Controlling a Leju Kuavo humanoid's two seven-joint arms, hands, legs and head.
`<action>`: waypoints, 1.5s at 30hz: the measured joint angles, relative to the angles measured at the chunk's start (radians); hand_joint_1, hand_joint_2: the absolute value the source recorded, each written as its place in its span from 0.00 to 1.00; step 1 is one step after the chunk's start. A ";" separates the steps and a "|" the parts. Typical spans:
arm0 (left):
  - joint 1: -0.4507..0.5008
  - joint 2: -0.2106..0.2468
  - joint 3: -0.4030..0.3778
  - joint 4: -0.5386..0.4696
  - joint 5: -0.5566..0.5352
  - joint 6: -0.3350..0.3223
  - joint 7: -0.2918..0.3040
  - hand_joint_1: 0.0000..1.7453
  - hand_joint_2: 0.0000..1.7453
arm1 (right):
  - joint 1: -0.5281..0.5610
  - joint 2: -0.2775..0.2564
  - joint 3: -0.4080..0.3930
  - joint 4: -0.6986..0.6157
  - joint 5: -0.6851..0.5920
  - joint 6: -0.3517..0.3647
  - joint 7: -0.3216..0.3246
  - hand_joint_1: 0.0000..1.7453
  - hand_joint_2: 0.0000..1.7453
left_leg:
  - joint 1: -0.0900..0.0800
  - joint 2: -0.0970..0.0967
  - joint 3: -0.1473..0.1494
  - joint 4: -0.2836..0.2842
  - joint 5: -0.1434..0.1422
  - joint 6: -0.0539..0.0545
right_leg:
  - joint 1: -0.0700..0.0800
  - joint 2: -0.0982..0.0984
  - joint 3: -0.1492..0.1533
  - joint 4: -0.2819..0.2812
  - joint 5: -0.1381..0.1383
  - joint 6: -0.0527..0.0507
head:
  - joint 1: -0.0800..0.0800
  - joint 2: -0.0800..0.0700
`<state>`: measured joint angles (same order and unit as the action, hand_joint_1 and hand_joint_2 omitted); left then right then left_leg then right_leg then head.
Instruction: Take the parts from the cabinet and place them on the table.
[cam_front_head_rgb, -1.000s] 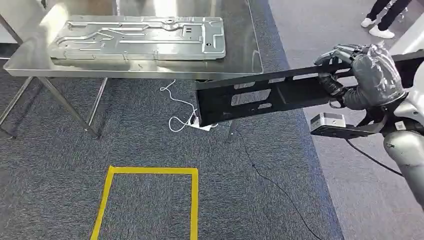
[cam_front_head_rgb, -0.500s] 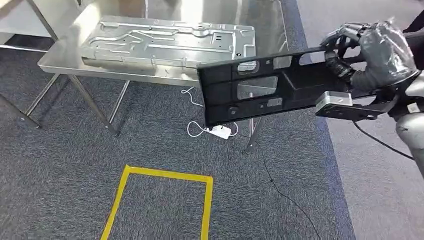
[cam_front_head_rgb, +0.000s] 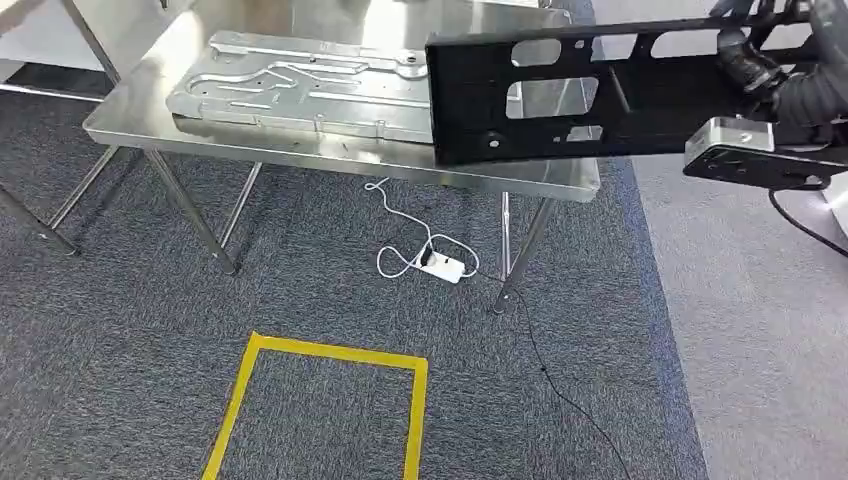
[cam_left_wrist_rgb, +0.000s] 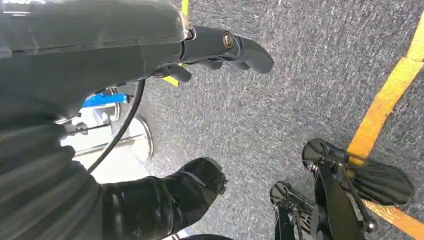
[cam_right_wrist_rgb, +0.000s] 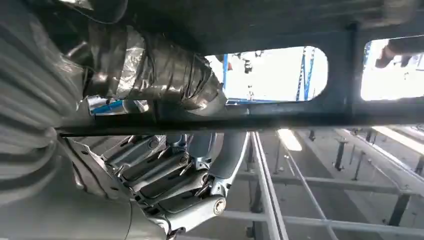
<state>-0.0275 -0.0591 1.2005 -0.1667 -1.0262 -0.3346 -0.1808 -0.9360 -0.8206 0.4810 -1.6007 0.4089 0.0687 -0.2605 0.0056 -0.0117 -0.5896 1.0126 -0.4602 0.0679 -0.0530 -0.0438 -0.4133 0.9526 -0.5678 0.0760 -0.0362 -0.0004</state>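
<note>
**Black panel held above the steel worktop**

Right hand is gripping the long black panel at its right end, with the fingers closed around its edge. The panel is hanging almost level over the near right part of the worktop, not resting on it. A silver stamped plate is lying flat on the worktop. Left hand is hanging over the grey carpet, holding nothing, its fingers stretched out open.
</note>
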 joint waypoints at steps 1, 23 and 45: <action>0.000 0.000 0.000 0.000 0.000 0.000 -0.001 0.00 1.00 | -0.005 -0.006 0.000 0.000 -0.001 0.000 0.002 1.00 1.00 | -0.001 0.000 0.005 -0.004 -0.001 0.002 | 0.001 0.018 -0.035 0.063 -0.029 -0.009 | 0.000 0.000; -0.002 -0.003 0.000 0.000 -0.003 -0.003 0.000 0.00 1.00 | -0.007 -0.042 0.016 0.002 -0.001 0.000 0.009 1.00 1.00 | -0.003 0.005 -0.126 0.159 0.045 -0.051 | 0.024 0.037 -0.079 0.059 0.027 -0.075 | 0.004 0.000; -0.011 0.008 0.002 -0.002 0.000 -0.010 0.011 0.00 1.00 | -0.026 0.027 0.072 0.037 0.059 -0.010 0.060 1.00 1.00 | -0.012 -0.014 0.061 -0.015 -0.056 -0.044 | 0.027 0.045 -0.185 0.067 0.123 -0.075 | 0.011 0.000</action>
<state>-0.0388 -0.0511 1.2024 -0.1682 -1.0258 -0.3441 -0.1698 -0.9616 -0.7938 0.5535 -1.5633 0.4677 0.0583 -0.2010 -0.0064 -0.0257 -0.5290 0.9977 -0.5165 0.0235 -0.0261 0.0017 -0.5979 1.0192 -0.4450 0.0007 -0.0256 -0.0004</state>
